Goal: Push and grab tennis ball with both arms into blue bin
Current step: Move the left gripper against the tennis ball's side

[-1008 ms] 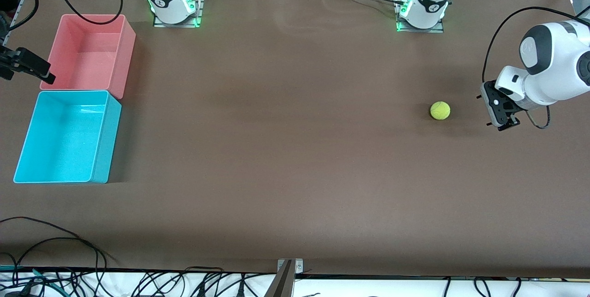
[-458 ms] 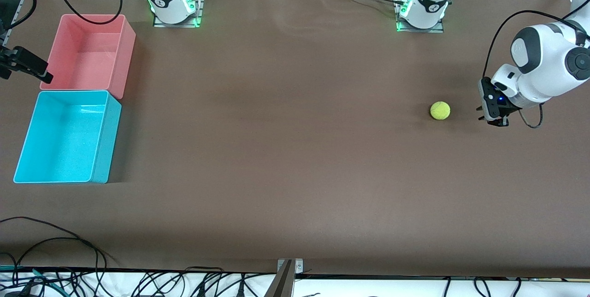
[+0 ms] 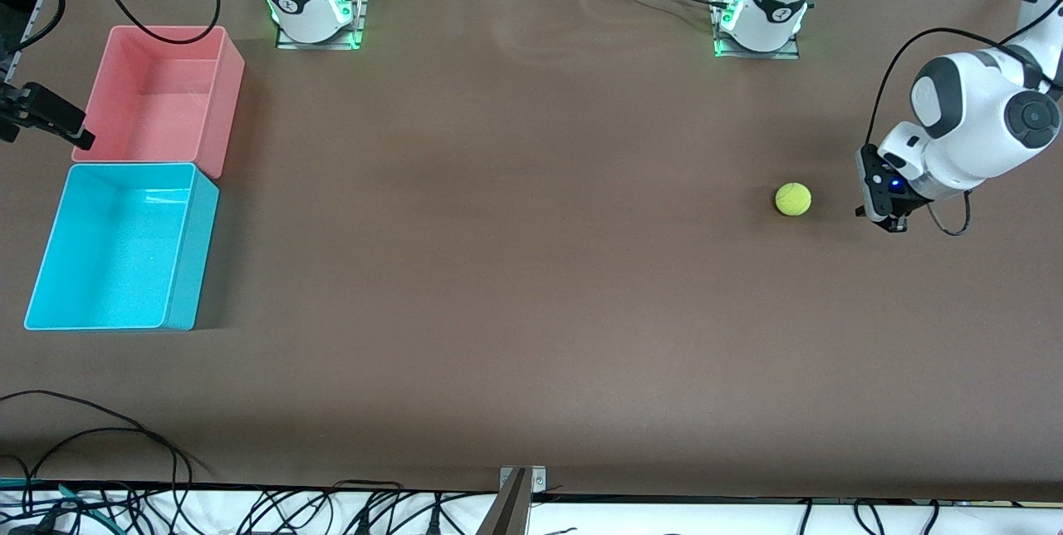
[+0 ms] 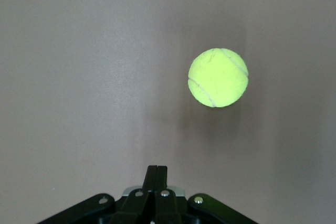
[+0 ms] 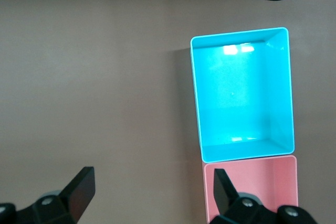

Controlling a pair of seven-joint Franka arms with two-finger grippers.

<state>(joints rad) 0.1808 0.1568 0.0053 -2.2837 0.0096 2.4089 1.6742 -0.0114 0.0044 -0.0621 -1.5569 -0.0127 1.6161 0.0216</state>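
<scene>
While the tennis ball (image 3: 793,198) sat on the table (image 3: 531,311), the left gripper (image 3: 887,221) hung just beside it, clenched empty. Right gripper (image 5: 152,187) waited spread wide near the blue bin (image 3: 50,269).

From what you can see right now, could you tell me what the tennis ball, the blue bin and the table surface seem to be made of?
Tennis ball: fuzzy yellow-green felt, matte, with curved seams. Blue bin: probably thin plastic, smooth and slightly glossy; light glints off its floor. Table: a matte brown covering, possibly paper or a mat, since faint ripples show near the bases.

Even overhead light, soft shadows, glare on blue bin (image 5: 231,50) floor, sharp focus
</scene>
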